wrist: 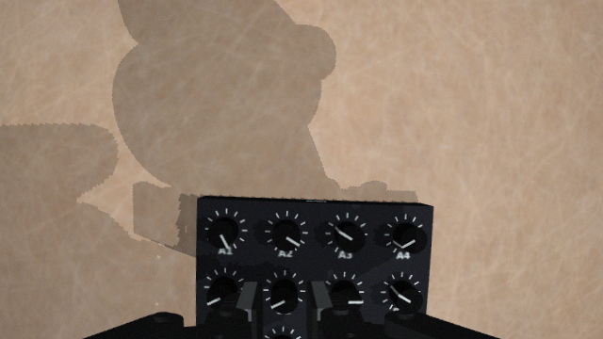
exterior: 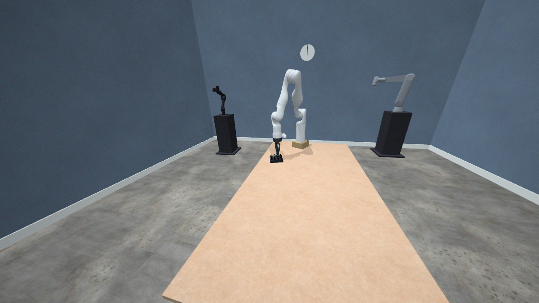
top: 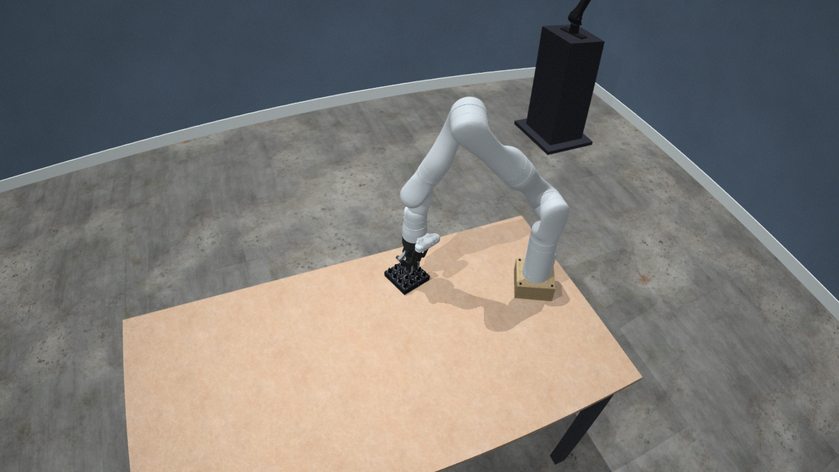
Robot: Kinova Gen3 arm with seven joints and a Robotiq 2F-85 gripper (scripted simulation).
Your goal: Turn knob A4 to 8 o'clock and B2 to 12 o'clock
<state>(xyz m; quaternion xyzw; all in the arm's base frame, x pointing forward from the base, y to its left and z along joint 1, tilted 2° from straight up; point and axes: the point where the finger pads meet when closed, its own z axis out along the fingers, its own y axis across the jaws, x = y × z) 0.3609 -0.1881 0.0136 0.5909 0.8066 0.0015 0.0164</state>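
Note:
The black knob box stands on the table under the arm, with row A farthest up in the wrist view. Knob A4 has its line toward the lower left, at about 8 o'clock. Knob B2 also has its line toward the lower left, at about 8 o'clock. My gripper points down over the box, its fingers a little apart, one on each side of B2. A gap shows at both sides of B2, so nothing is gripped. Most of row C and row D are hidden in the wrist view.
Knobs A1, A2 and A3 stand behind B2's row. B1 and B3 are close outside the fingers. B4 is farther right. The box is near one long edge of the table.

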